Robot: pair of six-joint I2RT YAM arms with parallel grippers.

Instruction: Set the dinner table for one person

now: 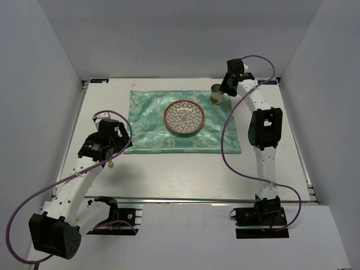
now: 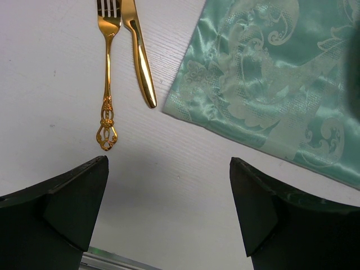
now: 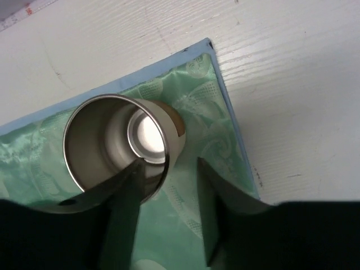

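On the white dinner table [image 1: 185, 174] lies a mint-green cloth [image 1: 152, 132] with a patterned plate [image 1: 184, 117] at its middle. A steel cup [image 1: 216, 94] stands upright on the cloth's far right corner. In the right wrist view one finger of my right gripper [image 3: 170, 166] is inside the cup [image 3: 115, 152] and the other is outside, apart from its wall, so the jaws are open. My left gripper [image 1: 107, 152] hovers open over the table left of the cloth. Just ahead of it [image 2: 169, 163] lie a gold fork [image 2: 107, 73] and a gold knife [image 2: 140, 56], side by side.
White walls close in the table on the left, right and far sides. A metal rail [image 1: 197, 200] runs along the near edge. The cloth's near left corner [image 2: 169, 109] lies close to the knife's handle. Purple cables loop beside both arms.
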